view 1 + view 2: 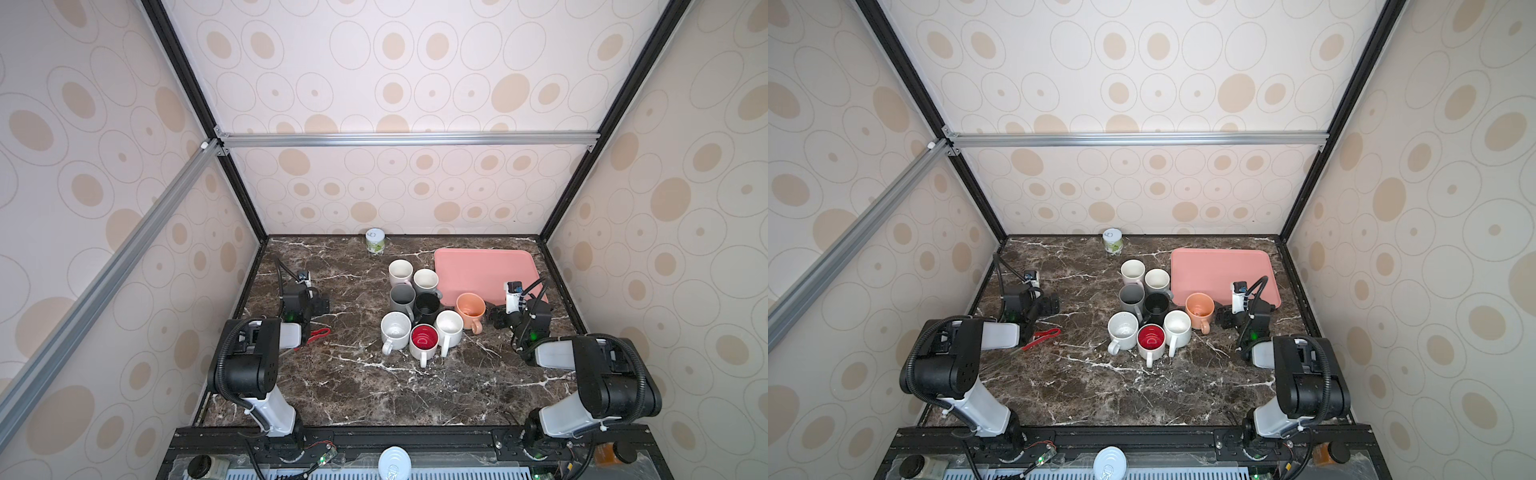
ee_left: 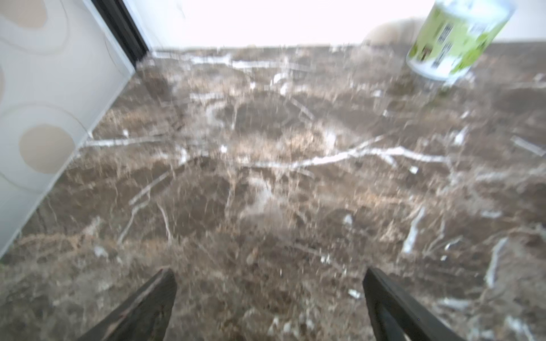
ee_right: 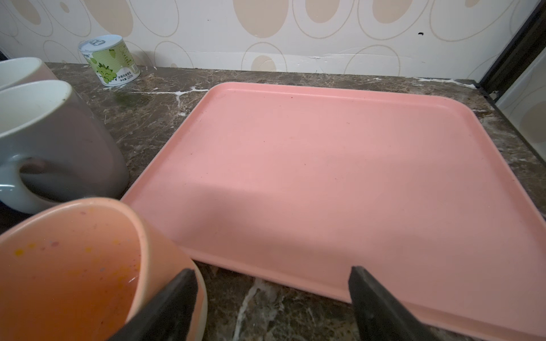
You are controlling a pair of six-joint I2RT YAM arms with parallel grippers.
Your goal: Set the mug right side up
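Right pincer (image 3: 270,290), jaws spread apart, sits just beside the upright orange mug (image 3: 74,265), near the pink tray (image 3: 325,177); left pincer (image 2: 269,292) gapes wide above the marble counter (image 2: 266,177).

On the dark brown, white-veined marble tabletop (image 1: 374,390) a flat pink rectangular plastic tray (image 1: 486,270) lies at the back right; a small green-and-white labelled tin can (image 1: 375,241) stands upright by the back wall; a red-handled tool (image 1: 319,333) lies at the left, well apart from both.
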